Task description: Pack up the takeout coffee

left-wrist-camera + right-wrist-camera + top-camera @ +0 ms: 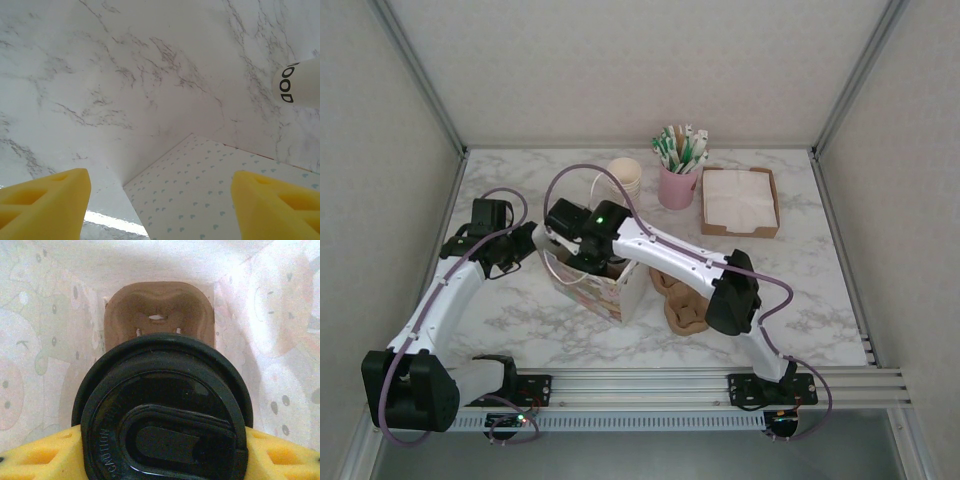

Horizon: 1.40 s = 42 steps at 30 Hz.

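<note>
The takeout coffee cup, seen from above as a black lid (165,410), hangs inside the patterned paper bag (592,288). My right gripper (162,460) is shut on it, one yellow finger (40,457) on each side of the cup. Below the cup, on the bag's floor, lies a brown cardboard cup carrier (159,310). In the top view the right gripper (582,248) reaches into the bag's open top. My left gripper (160,210) is open just left of the bag, its fingers (45,205) wide apart, facing the bag's heart-printed side (210,190). The left gripper (520,246) holds nothing.
Spare brown carriers (682,300) lie right of the bag under the right arm. Behind stand a stack of paper cups (625,176), a pink cup of stirrers (677,172) and a napkin box (739,200). A white cup (300,82) shows beyond the bag.
</note>
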Tool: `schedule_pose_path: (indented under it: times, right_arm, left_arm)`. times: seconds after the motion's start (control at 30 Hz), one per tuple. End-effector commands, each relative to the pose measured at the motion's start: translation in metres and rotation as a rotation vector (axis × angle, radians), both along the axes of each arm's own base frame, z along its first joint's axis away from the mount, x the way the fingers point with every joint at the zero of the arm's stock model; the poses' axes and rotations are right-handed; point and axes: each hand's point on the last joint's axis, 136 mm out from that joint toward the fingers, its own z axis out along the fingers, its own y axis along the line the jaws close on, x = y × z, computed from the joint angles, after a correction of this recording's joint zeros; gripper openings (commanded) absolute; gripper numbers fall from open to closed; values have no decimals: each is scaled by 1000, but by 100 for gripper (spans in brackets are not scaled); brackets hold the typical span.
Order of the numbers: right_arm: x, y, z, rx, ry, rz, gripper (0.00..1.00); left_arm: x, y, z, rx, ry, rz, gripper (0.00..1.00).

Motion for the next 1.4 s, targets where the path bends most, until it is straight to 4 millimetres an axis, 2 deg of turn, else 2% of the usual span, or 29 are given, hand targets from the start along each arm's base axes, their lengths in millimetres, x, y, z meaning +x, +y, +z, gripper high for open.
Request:
schedule_pose_path:
  times: [0.0, 0.27, 0.6, 0.8, 0.87, 1.13, 1.37]
  right_arm:
    - [-24, -27, -45, -146, 212, -62, 54]
    - [-9, -35, -42, -188, 127, -81, 53]
    - [9, -16, 13, -2, -50, -74, 53]
    - [15, -1, 39, 101, -123, -51, 53]
    - [17, 4, 42, 127, -134, -41, 53]
    - [21, 18, 32, 150, -144, -3, 53]
    - [25, 21, 2, 107, -114, 8, 53]
  left_arm:
    - [-4, 4, -4, 3, 20, 15, 74]
    - [-3, 4, -4, -1, 19, 20, 74]
    - [0, 6, -8, 13, 29, 23, 74]
    - [0, 13, -11, 47, 33, 45, 73]
    - [0, 15, -12, 60, 36, 54, 73]
    - [-3, 32, -16, 130, 33, 112, 71]
    - [-2, 40, -20, 137, 37, 155, 68]
